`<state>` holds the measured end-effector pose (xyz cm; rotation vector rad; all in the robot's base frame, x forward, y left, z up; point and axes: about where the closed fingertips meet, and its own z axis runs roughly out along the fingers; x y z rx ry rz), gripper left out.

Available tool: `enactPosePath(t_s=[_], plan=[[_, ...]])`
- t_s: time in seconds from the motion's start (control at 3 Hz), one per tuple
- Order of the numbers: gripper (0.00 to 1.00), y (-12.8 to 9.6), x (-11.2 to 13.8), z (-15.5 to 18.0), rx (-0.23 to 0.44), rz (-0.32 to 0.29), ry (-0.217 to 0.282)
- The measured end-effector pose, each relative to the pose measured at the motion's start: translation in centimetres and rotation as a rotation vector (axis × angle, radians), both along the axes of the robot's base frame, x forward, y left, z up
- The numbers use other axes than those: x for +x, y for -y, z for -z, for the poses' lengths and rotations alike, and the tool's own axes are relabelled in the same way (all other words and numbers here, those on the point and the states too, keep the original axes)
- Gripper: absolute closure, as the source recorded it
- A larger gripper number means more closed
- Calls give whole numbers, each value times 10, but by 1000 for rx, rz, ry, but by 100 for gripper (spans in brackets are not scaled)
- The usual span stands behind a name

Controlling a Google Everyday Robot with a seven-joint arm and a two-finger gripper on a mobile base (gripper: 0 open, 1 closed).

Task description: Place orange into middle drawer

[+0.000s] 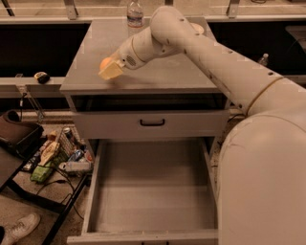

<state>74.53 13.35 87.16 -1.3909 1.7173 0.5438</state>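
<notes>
On flat grey cabinet top (167,76): cream two-finger gripper (111,70), grip state cannot tell. Small round orange fruit (104,62) at its tip, partly hidden behind. Wide deep grey drawer box (153,191) pulled open well below.

Matt grey middle drawer (153,191), smooth orange (104,63), pale plastic claw (111,71) over matt cabinet top (172,72)

No legible text or numbers — anywhere.

1. One small round orange fruit (103,62).
2. One pale robot gripper (111,71), over the cabinet top's left side, against that fruit.
3. One wide grey open drawer box (153,191).
4. One shallower grey drawer front (191,125), black-handled.
5. Two clear plastic bottles: back bottle (135,12), right-hand bottle (263,59).
</notes>
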Motion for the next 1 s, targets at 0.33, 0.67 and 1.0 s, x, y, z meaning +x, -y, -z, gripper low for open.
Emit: enactPosePath(t_s=[0.33,0.67,1.0], plan=[[100,18,-32,-32,-49,34,48],[100,52,-75,-59,-112,129,97],[100,88,-115,-46,-126,243,73]])
